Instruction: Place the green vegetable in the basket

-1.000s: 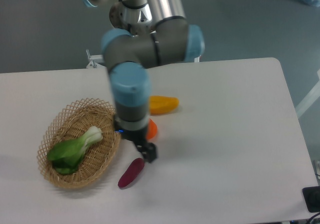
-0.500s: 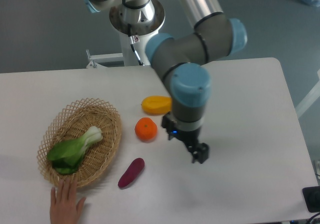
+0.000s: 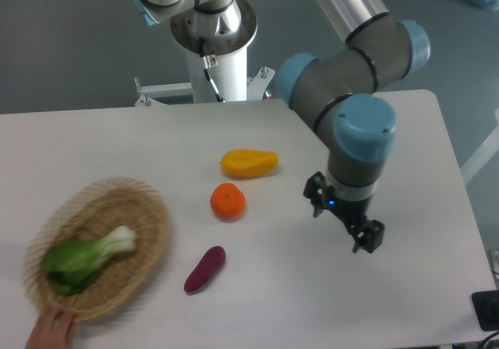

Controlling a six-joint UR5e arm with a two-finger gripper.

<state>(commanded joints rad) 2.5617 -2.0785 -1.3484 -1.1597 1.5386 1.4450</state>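
My claw (image 3: 366, 238) hangs over the white desk (image 3: 405, 146) at about 4 o'clock from the orange (image 3: 228, 201), well apart from all the produce and holding nothing; its fingers are wide apart. The green vegetable (image 3: 82, 257) lies inside the basket (image 3: 148, 232) at 8 o'clock, blurred. A person's hand (image 3: 53, 329) touches the basket's near rim. A purple sweet potato (image 3: 204, 269) and a yellow fruit (image 3: 249, 163) lie between.

Leafy green vegetable (image 3: 80, 255) on its side inside blurred wicker basket (image 3: 144, 213).
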